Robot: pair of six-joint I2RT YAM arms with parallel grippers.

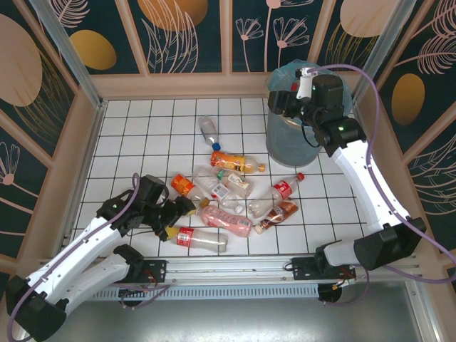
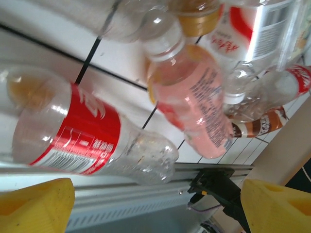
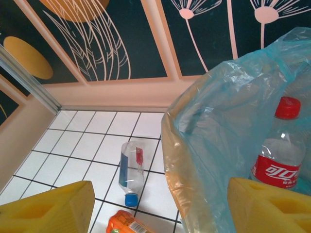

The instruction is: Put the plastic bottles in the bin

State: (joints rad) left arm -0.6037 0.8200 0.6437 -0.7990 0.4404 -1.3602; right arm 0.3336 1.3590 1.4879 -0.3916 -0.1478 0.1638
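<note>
Several plastic bottles lie in a loose heap on the tiled floor. Among them are a pink one (image 1: 225, 219), a red-labelled one (image 1: 201, 239), an orange one (image 1: 235, 162) and a blue-capped one (image 1: 208, 130). My left gripper (image 1: 182, 214) is open low beside the heap, its yellow fingertips (image 2: 34, 204) wide apart with nothing between them. Just beyond them lie the red-labelled bottle (image 2: 82, 133) and the pink bottle (image 2: 194, 102). My right gripper (image 1: 279, 107) hangs open at the left rim of the bin (image 1: 303, 135). A red-capped bottle (image 3: 279, 155) stands inside the bin's blue bag (image 3: 228, 126).
The metal rail (image 1: 235, 269) runs along the near edge, close under the left gripper. Wooden walls (image 1: 64, 164) enclose the tiles on three sides. A brown-labelled bottle (image 2: 257, 124) and a red-capped bottle (image 1: 285, 189) lie at the right of the heap.
</note>
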